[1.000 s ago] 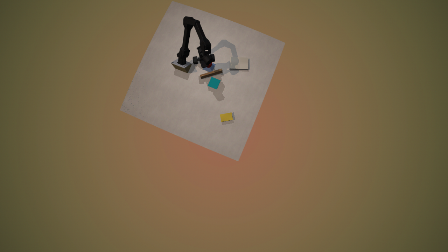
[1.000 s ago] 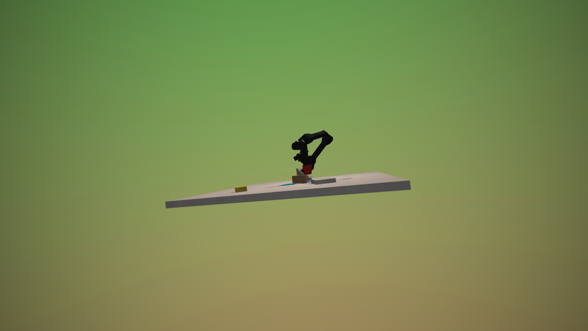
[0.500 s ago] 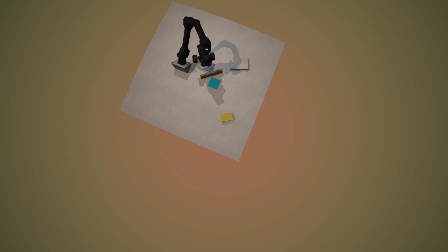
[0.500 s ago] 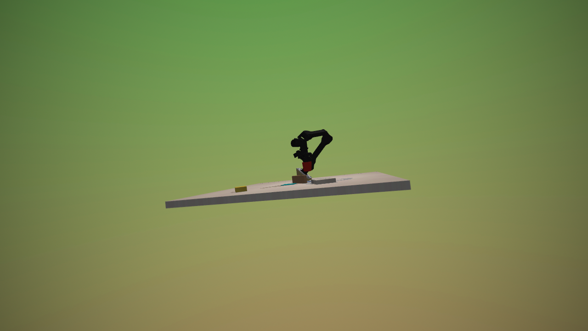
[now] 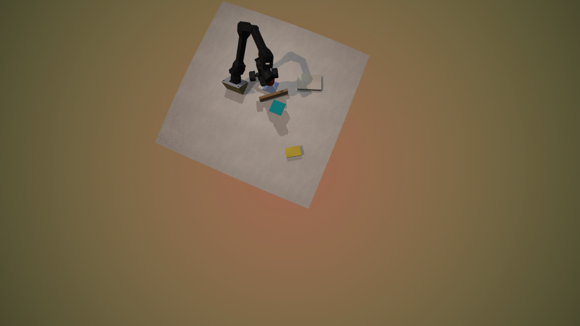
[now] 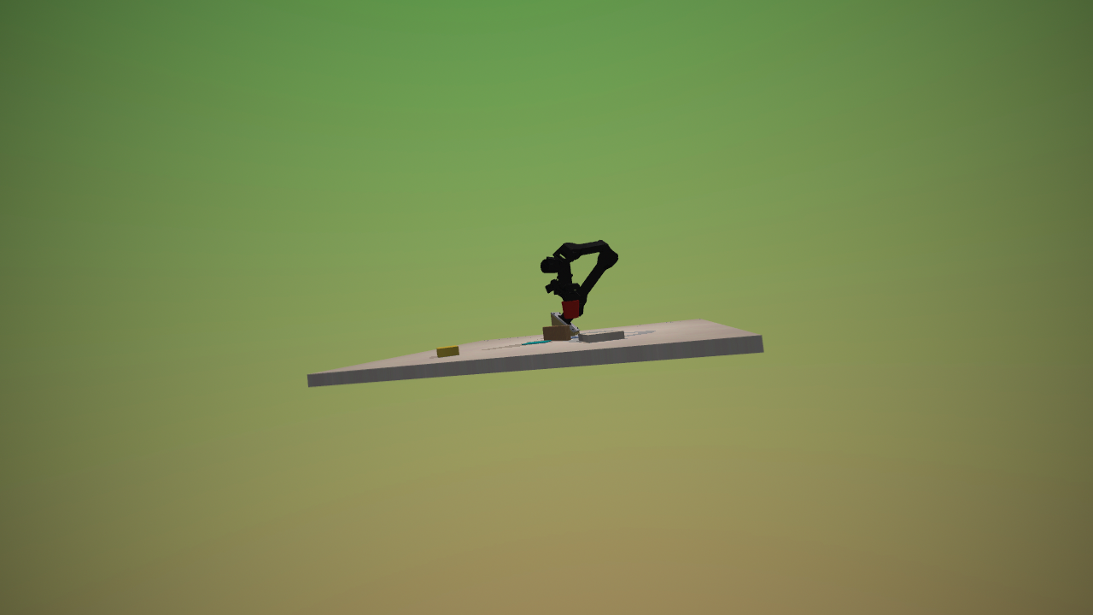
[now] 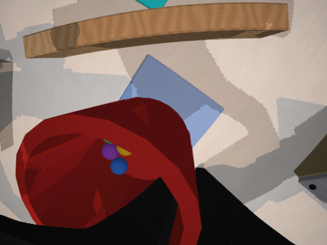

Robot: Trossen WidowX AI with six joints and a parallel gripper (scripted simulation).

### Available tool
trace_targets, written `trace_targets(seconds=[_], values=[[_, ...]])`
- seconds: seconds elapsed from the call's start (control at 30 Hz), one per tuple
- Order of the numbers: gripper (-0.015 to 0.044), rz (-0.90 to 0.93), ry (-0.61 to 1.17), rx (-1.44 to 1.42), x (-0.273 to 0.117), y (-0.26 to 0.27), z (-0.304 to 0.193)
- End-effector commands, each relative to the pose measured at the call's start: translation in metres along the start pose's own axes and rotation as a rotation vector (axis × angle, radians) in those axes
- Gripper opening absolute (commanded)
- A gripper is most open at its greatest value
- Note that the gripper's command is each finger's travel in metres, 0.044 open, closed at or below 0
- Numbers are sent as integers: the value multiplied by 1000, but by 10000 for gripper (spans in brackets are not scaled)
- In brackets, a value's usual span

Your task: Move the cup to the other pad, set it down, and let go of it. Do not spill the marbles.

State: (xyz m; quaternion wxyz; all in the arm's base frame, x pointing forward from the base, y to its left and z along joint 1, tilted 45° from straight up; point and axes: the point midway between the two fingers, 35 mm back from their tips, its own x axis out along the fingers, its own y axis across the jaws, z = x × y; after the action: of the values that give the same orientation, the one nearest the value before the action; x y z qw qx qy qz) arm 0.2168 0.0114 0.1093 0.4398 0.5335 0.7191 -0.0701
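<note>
The red cup [image 5: 271, 82] [image 6: 570, 308] [image 7: 163, 119] hangs in the air, roughly upright in the exterior view. My gripper [image 7: 187, 174] is shut on the cup's wall, one finger inside the rim and one outside. Several marbles lie inside the cup; a purple marble [image 7: 110, 151], a blue marble [image 7: 118, 166] and a yellow marble [image 7: 123, 150] show, with a sliver of green. The blue pad [image 5: 272, 88] [image 7: 170, 85] lies below the cup, partly hidden by it. The teal pad [image 5: 277, 107] [image 6: 536, 342] [image 7: 154, 3] lies beyond the wooden bar.
The wooden bar [image 5: 273, 95] [image 6: 557, 332] [image 7: 187, 22] stands between the two pads. A pale slab [image 5: 312, 82] [image 6: 601, 336] lies to the right in the top view. A yellow block [image 5: 293, 151] [image 6: 447, 351] lies farther out, past the teal pad.
</note>
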Motion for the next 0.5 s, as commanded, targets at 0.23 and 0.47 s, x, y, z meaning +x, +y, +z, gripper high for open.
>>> trace_targets(seconds=[0.23,0.47], values=[[0,-3,0,-2,-1,3,15],[0,-4,1,-3,-2,5,27]])
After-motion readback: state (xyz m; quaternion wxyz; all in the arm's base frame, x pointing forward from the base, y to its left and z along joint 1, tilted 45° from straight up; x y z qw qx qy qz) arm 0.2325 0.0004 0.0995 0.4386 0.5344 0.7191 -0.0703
